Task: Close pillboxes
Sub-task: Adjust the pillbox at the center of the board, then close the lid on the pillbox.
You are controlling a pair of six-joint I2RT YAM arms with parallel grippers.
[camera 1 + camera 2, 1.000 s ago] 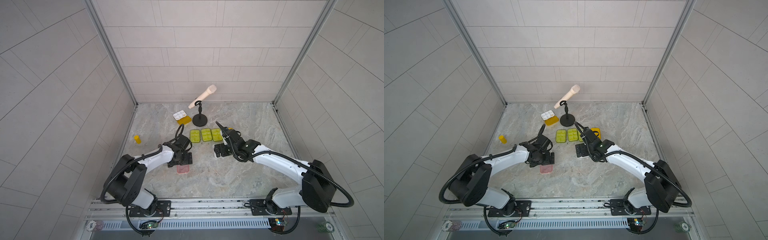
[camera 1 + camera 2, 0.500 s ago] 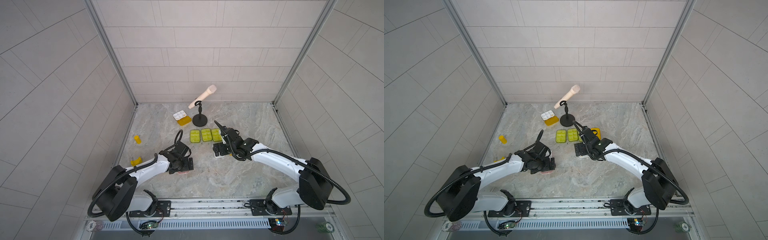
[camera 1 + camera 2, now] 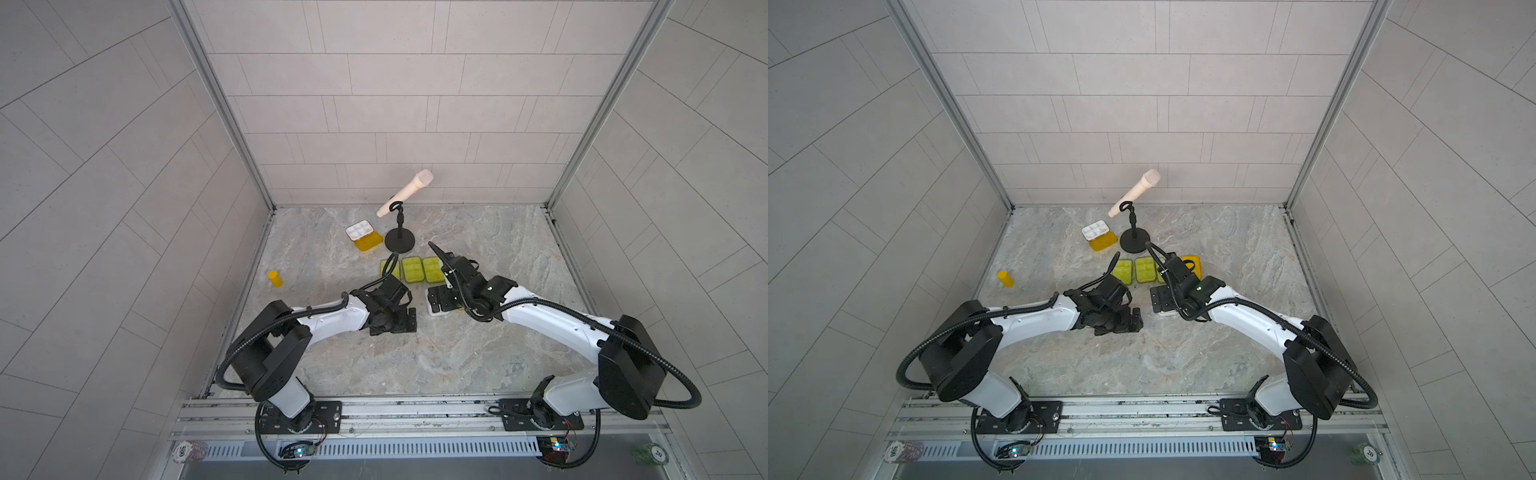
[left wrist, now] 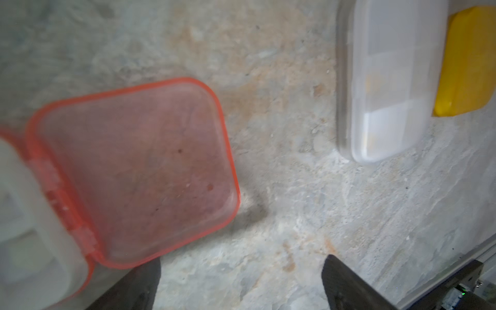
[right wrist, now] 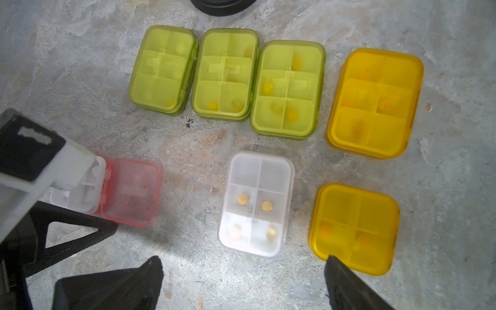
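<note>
I am holding the left gripper (image 4: 241, 271) low over the small pink plastic pillbox with the white tray (image 5: 88, 196), near the middle of both top views. Its fingers (image 4: 134, 284) are spread wide and are gripping nothing. The pink see-through lid (image 4: 134, 171) is lying flat open beside its tray. One finger is sitting right at the lid's edge. I cannot tell if it is touching.

The right gripper (image 5: 241, 271) is hanging over the clear-lidded plastic pillbox (image 5: 256, 204), which is shut. Its fingers are spread too, and they are empty.

Here is what is worrying me. The pink box is light. If I am pushing the lid sideways and not lifting it, the whole box may go sliding away instead of folding shut. It could bump the clear box lying near it. The two arms are working close together, so they may knock each other.

One more box, the orange-yellow-lidded pillbox with a white tray (image 3: 364, 236), is lying open above the middle of a top view, just beside the black microphone stand (image 3: 400, 240). Reaching there may tip the stand.
</note>
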